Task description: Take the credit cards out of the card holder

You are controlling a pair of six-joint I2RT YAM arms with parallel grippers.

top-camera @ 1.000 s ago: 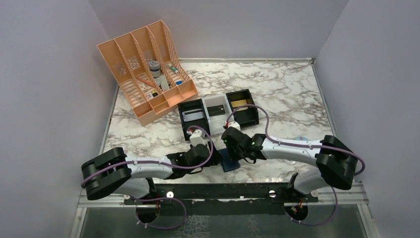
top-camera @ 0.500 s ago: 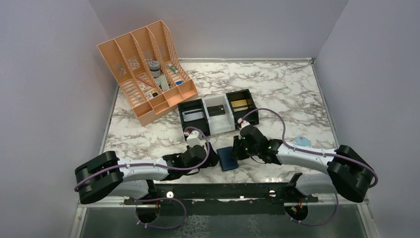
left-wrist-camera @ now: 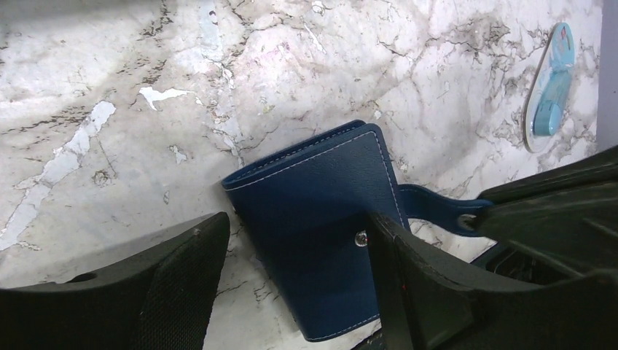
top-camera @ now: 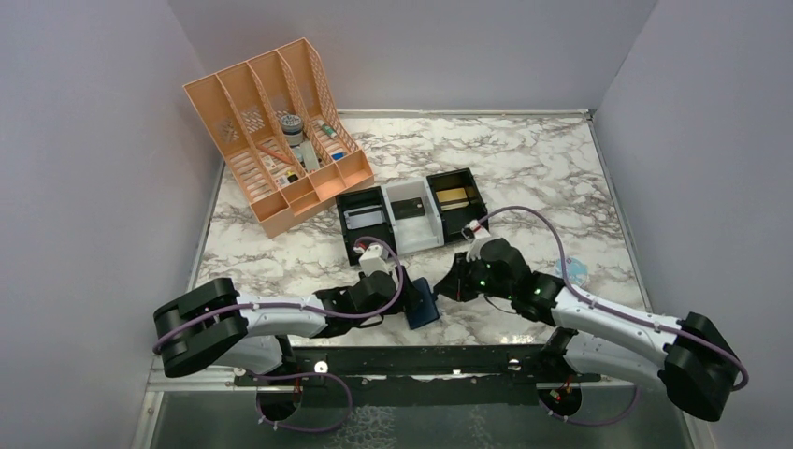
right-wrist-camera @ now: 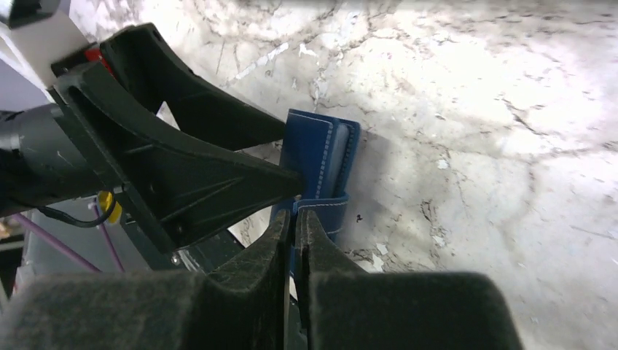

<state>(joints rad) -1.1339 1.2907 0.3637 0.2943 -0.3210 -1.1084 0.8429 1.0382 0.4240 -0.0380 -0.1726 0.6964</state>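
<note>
The card holder [top-camera: 423, 301] is a closed navy wallet near the table's front edge, and its strap tab [left-wrist-camera: 433, 206] sticks out to the right. My right gripper [right-wrist-camera: 295, 219] is shut on that strap, with the wallet [right-wrist-camera: 319, 149] just beyond its fingertips. My left gripper [left-wrist-camera: 295, 226] is open and straddles the wallet [left-wrist-camera: 321, 211]. Its left finger [left-wrist-camera: 182, 277] stands apart from the leather, and its right finger [left-wrist-camera: 415, 292] overlaps the wallet's right edge by the snap. No credit cards show in the wallet. One gold-tan card [top-camera: 453, 196] lies in the right black tray.
Three small trays stand in a row behind the grippers: black [top-camera: 348, 232], white [top-camera: 420, 228] and black [top-camera: 478, 220]. An orange slotted rack [top-camera: 271, 131] with odds and ends stands at the back left. A small teal object [top-camera: 572, 268] lies right of the wallet.
My right arm has swung out to the right and its jaws have closed on the strap. My left gripper has opened a little wider around the wallet, which has tipped up.
</note>
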